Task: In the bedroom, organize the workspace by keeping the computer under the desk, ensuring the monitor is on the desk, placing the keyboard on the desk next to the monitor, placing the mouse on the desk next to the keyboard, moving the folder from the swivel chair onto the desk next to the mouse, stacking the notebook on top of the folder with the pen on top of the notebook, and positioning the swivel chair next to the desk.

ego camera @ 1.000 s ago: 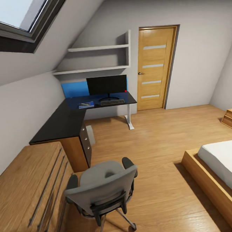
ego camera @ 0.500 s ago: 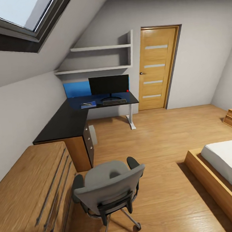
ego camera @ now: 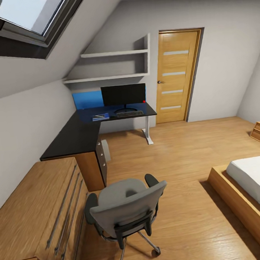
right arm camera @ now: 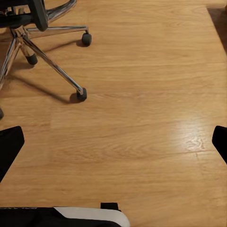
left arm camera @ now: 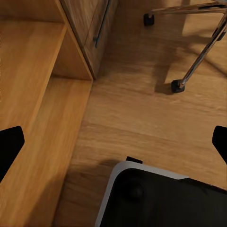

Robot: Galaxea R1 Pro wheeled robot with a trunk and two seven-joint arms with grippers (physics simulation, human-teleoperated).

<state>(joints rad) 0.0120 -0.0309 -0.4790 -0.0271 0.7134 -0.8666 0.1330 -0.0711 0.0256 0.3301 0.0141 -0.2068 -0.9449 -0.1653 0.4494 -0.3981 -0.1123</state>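
The black L-shaped desk (ego camera: 73,137) stands in the far left corner of the bedroom. On it are the monitor (ego camera: 123,95), the keyboard (ego camera: 129,114) in front of it, and the blue folder (ego camera: 100,117) to the keyboard's left with something small and pale on top. Mouse, notebook and pen are too small to make out. The light-grey computer (ego camera: 106,150) stands under the desk. The grey swivel chair (ego camera: 125,209) sits on the floor close in front of me, its back towards me. My left gripper (left arm camera: 113,144) and right gripper (right arm camera: 113,142) hang open and empty above the floor.
A light-wood drawer chest (ego camera: 39,216) runs along the left wall, beside the chair. A bed (ego camera: 249,190) stands at the right, with a wooden door (ego camera: 178,76) at the back. Chair casters (left arm camera: 177,86) (right arm camera: 81,93) show in the wrist views, and a wooden shelf unit (left arm camera: 38,94) near my base (left arm camera: 161,198).
The whole head view has slid slightly to the right, the near chair and chest most, so the camera has moved. No object shows a move of its own.
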